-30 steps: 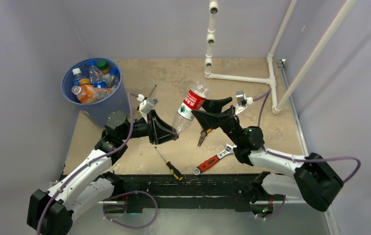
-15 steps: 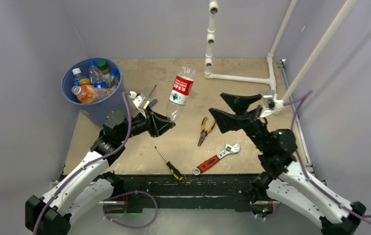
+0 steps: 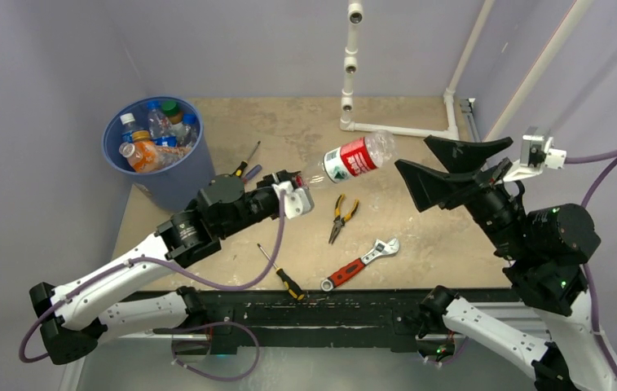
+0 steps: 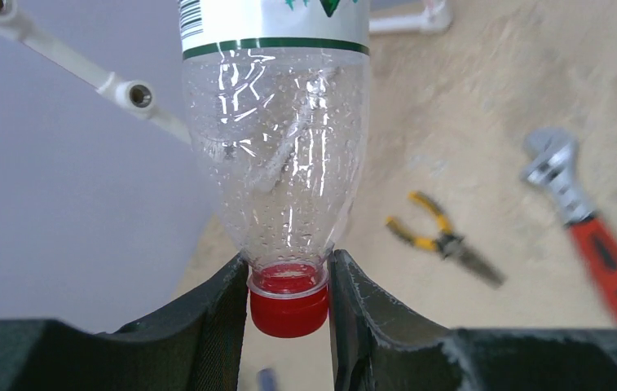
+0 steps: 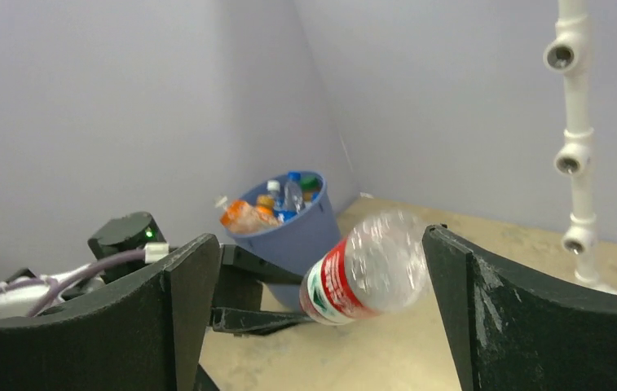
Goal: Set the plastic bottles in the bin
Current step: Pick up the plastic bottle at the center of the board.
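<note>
**One bottle gripped by its cap over the counter, the rest in the bin**

At the far left corner of the counter (image 3: 419,236) stands the blue bin (image 3: 176,184), with several plastic bottles (image 3: 152,138) heaped inside, some orange-filled, one with a green cap; just to its right a small screwdriver (image 3: 246,163) lies on the counter; the left jaws are clamped on the red cap of a clear bottle with a red label (image 3: 352,156), one jaw on each side of the cap in the left wrist view; that bottle hangs in the air above the middle of the counter, toward the far edge, tipped nearly level, with its base pointing right. Below it lie yellow-handled pliers (image 3: 341,216); nearer the front edge are a second screwdriver (image 3: 282,274) and a red-handled wrench (image 3: 359,265); a white pipe frame (image 3: 394,129) stands along the far edge. The right jaws stand wide apart and empty, raised over the right side of the counter, facing the bottle's base but apart from it.
</note>
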